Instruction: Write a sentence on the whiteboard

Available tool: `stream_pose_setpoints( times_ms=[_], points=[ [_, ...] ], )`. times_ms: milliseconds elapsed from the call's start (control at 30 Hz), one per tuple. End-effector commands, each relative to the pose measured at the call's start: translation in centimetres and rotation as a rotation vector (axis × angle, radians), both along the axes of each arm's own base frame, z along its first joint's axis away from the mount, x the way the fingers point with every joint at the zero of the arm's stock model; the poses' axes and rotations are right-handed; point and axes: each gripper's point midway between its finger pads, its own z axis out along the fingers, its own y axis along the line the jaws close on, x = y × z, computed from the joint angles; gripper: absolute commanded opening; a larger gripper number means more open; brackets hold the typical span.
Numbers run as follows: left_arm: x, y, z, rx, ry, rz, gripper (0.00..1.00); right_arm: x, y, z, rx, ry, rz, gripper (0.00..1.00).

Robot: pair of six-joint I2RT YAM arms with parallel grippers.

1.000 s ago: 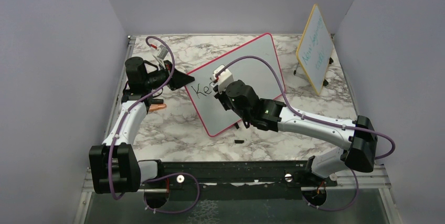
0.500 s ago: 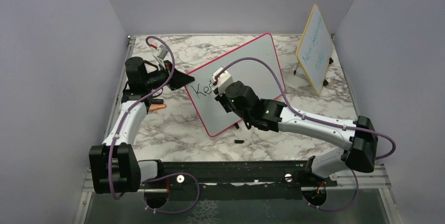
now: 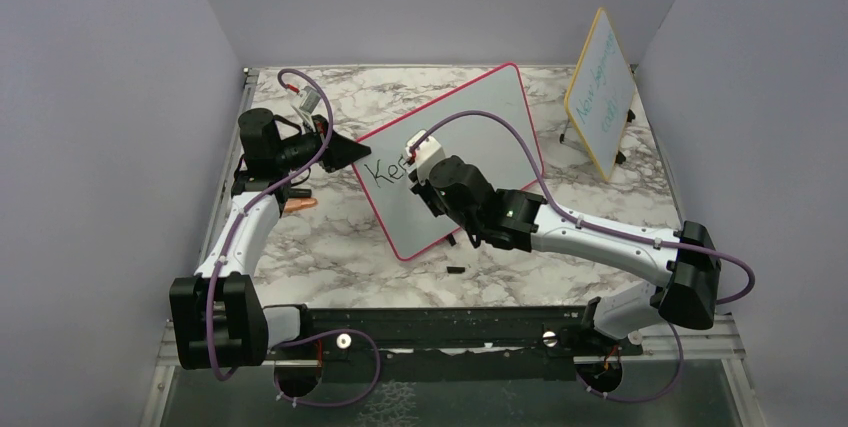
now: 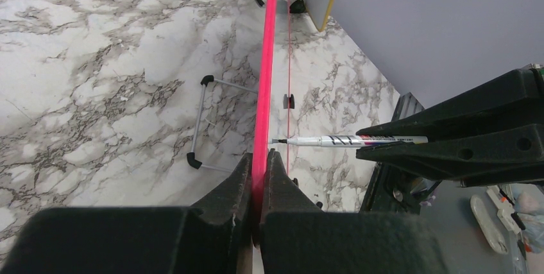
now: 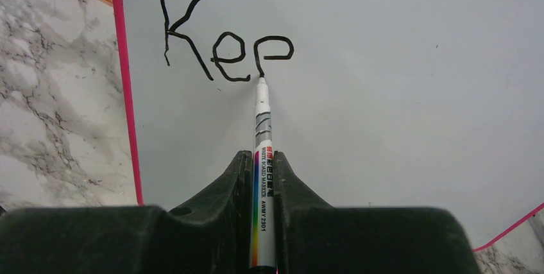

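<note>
Marker [image 5: 262, 113] tip on whiteboard [image 5: 398, 94].
Right end effector [image 5: 262, 158] pinches marker; left end effector [image 4: 259, 162] clamps whiteboard's 9 o'clock edge.

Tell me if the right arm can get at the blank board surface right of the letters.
Probably yes. The right gripper holds the marker with its tip on the whiteboard, and the surface right of the letters lies bare, nothing across it.

**Smooth Board, Matt Fingers**

The whiteboard [image 5: 398, 107] has a smooth, satiny white face and a glossy pink-red frame. The marker [image 5: 262, 107] has a glossy barrel (plastic, seemingly). The left gripper [image 4: 260, 157] and right gripper [image 5: 262, 155] are matt black plastic. The table [image 4: 96, 62] is smooth and marble-patterned.
</note>
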Motion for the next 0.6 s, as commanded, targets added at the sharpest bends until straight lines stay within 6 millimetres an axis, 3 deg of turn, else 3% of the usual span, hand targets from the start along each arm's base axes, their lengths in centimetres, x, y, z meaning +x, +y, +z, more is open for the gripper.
stream_pose_setpoints(
  times_ms=[0,300,567],
  points=[
    [0.3,-0.1,-1.9,0.042,0.023,-0.002,0.00,0.3,-1.6,-0.2,-0.032,-0.004,-0.048,0.00],
    [0.3,-0.1,-1.9,0.041,0.023,-0.003,0.00,1.1,-2.5,0.5,-0.018,-0.046,-0.110,0.01],
    [0.2,-0.2,-1.9,0.041,0.022,-0.004,0.00,1.3,-1.9,1.8,0.051,-0.078,-0.103,0.00]
  ],
)
